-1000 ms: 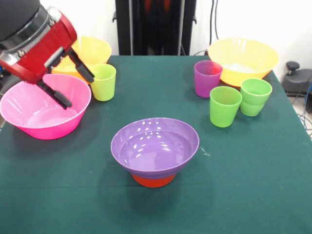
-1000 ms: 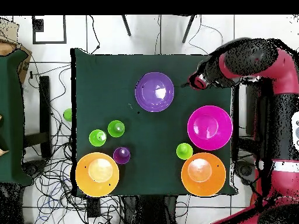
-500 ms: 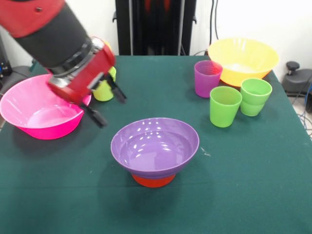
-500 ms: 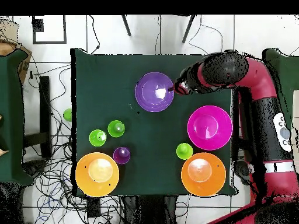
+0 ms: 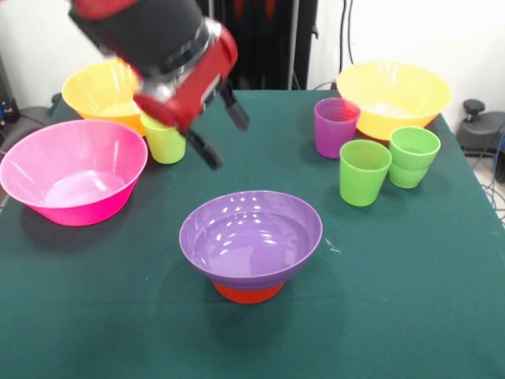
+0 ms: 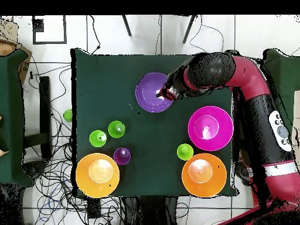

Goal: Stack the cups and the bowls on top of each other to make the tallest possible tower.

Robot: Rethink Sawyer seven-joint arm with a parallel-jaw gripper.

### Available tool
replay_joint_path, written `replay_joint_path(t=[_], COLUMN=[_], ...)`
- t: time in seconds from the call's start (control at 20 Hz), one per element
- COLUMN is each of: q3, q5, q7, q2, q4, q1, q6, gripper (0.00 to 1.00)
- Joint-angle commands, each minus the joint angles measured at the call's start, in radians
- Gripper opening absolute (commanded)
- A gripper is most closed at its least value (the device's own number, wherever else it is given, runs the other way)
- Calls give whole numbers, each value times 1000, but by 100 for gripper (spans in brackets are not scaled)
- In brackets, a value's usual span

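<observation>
The medium purple bowl [image 5: 251, 235] sits on an upturned small orange bowl [image 5: 248, 293] near the table's front middle, forming a low tower. My gripper [image 5: 227, 142] hangs open and empty well above and behind the purple bowl's rim. In the overhead view the gripper [image 6: 162, 94] is over the right edge of the purple bowl [image 6: 153, 92]. The yellow-green cup [image 5: 166, 142] stands upright behind the arm, between the pink bowl [image 5: 75, 170] and an orange-yellow bowl [image 5: 102, 91]. At the right stand a purple cup [image 5: 335, 126], two green cups [image 5: 364, 171] [image 5: 412, 155] and a second orange-yellow bowl [image 5: 393, 95].
From above, the pink bowl [image 6: 210, 128], yellow-green cup [image 6: 185, 152] and one orange-yellow bowl [image 6: 204, 174] line the table's right side. The other orange-yellow bowl [image 6: 97, 174] and the cups [image 6: 116, 129] cluster at lower left. A small green round thing [image 6: 68, 115] lies just off the table's left edge.
The arm has swung from over the pink bowl across to the purple bowl, moving right in the front view. The gripper stayed open and empty. No cup or bowl moved.
</observation>
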Motion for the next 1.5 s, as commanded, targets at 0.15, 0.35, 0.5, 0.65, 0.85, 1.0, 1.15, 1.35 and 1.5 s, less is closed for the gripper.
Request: replay_joint_path(t=[0.15, 0.35, 0.5, 0.65, 0.85, 1.0, 1.15, 1.35, 1.5], q3=[-121, -145, -145, -155, -172, -168, -168, -195, -206], q5=[71, 80, 99, 96, 73, 57, 42, 46, 52], q7=[138, 97, 104, 98, 74, 63, 68, 71, 84], q2=[-201, -190, -209, -206, -167, -158, -176, -132, -127], q4=[36, 25, 87, 109, 91, 108, 143, 125, 126], q1=[30, 37, 14, 13, 27, 22, 18, 59, 89], q6=[153, 160, 88, 35, -9, -76, -163, -193, -225], gripper=[100, 100, 100, 100, 100, 100, 100, 100, 100])
